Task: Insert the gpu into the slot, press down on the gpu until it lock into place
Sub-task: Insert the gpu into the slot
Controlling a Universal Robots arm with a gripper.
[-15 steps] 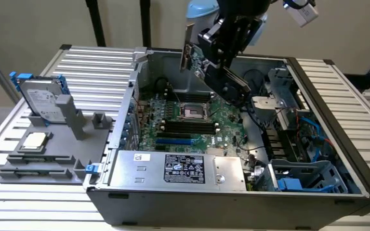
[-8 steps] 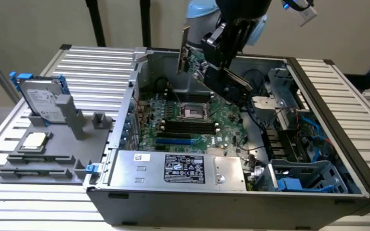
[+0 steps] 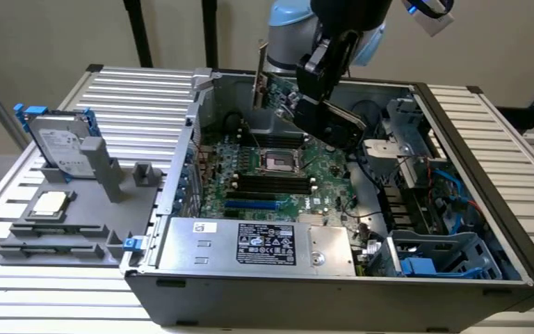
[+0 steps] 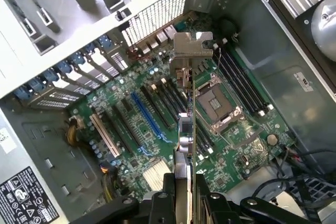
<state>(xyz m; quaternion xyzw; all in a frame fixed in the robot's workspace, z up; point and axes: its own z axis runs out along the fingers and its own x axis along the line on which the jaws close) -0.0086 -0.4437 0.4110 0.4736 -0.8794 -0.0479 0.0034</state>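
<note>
On the exterior view's left, a grey moulded fixture tray [image 3: 100, 236] lay on the pale slatted metal table [image 3: 147, 97]. It carried a silver hard drive with a white label [image 3: 58, 142], propped up between blue clips, and a small square silver processor chip [image 3: 49, 202] lying flat nearer the front.

Just beside the tray stood the open dark-grey computer case [image 3: 341, 296] with its green motherboard [image 3: 327, 170] exposed. Against the case's near wall sat a silver power-supply box with a black-and-white label [image 3: 258, 243]. Directly behind that box ran the slot [image 3: 251, 206], a long narrow bright-blue plastic connector strip set in the green board. A bank of parallel black memory slots [image 3: 269, 184] and a square metal processor socket [image 3: 277, 161] lay farther back.

Above the far part of the board hung the black gripper [image 3: 316, 97] on its pale-blue arm [image 3: 290, 17]. Its fingers [image 4: 160, 205] were clamped on the upper edge of the gpu [image 3: 278, 87], a thin flat dark card with green circuit board showing. The wrist view caught the card edge-on, with the silver metal bracket [image 4: 191, 48] at the end away from the fingers. The card stood on edge in the air, well apart from the blue strip. It was turned at an angle to the black connectors between that strip and the socket.

Toward the exterior view's right, blue and black cables [image 3: 448, 184] trailed along the case wall, and a blue-grey plastic drive cage [image 3: 434, 254] filled the near corner.
</note>
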